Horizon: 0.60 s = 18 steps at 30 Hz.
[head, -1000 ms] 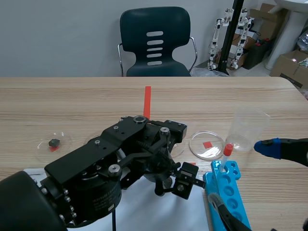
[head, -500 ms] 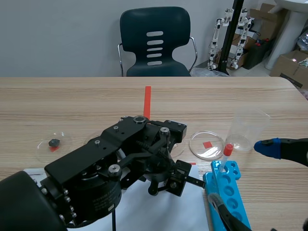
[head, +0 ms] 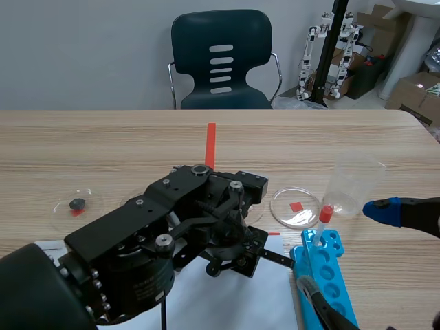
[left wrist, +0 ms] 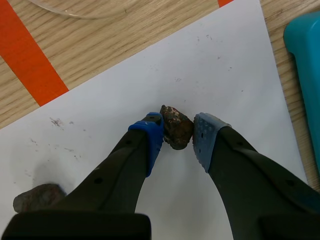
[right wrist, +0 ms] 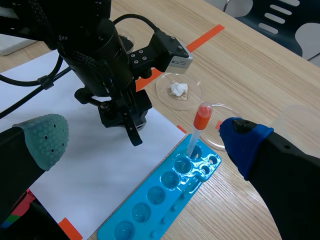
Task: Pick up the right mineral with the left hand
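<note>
On the white paper (left wrist: 215, 65) lies a brown, rough mineral (left wrist: 176, 127), and my left gripper (left wrist: 177, 135) is shut on it, one blue pad pressed against each side. A second, greyish mineral (left wrist: 37, 197) lies on the paper beside the gripper, apart from it. In the scene view the left arm's bulk hides both stones; its gripper (head: 234, 265) points down at the paper (head: 227, 302). My right gripper (right wrist: 145, 145) is open and holds nothing, hovering over the blue rack (right wrist: 165, 195) at the table's right.
A red-capped tube (head: 325, 214) stands in the blue rack (head: 326, 275). Beyond it are a petri dish (head: 295, 206) and a clear beaker (head: 354, 185). Another dish (head: 75, 204) with a dark piece sits far left. A dish (right wrist: 178, 90) holds something white.
The left gripper's fingers have come together on the brown mineral. The gripper has stayed in place over the paper. The right arm has not moved.
</note>
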{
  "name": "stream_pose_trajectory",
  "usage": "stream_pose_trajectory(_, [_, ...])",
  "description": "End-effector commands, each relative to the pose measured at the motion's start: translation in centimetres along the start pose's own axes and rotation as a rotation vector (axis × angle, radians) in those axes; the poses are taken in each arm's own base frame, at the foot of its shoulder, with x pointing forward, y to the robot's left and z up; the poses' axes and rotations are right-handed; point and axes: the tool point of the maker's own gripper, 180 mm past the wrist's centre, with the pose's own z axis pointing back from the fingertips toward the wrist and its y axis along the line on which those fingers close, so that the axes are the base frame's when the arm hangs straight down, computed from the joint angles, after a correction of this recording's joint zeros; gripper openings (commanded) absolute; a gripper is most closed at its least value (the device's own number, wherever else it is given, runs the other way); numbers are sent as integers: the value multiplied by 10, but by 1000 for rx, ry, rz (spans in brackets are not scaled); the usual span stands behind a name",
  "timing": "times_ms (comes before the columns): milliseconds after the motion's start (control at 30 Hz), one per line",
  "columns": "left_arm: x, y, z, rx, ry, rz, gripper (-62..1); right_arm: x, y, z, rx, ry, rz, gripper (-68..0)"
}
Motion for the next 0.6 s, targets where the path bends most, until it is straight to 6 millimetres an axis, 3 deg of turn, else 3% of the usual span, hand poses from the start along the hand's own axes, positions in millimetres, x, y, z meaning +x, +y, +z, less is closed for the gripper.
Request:
stream_pose_trajectory(0, [5,-7,3,-15,-10,-4,-583,6,-4,-1,-10,-23,4,-37])
stream_pose_trajectory(300, [8,10,8,20,-41,-17,-583,6,-4,-1,-10,-23,4,-37])
stream_pose_trajectory(567, [19,44,39,59,-165,-23,-583,6,-4,-1,-10,-23,4,-37])
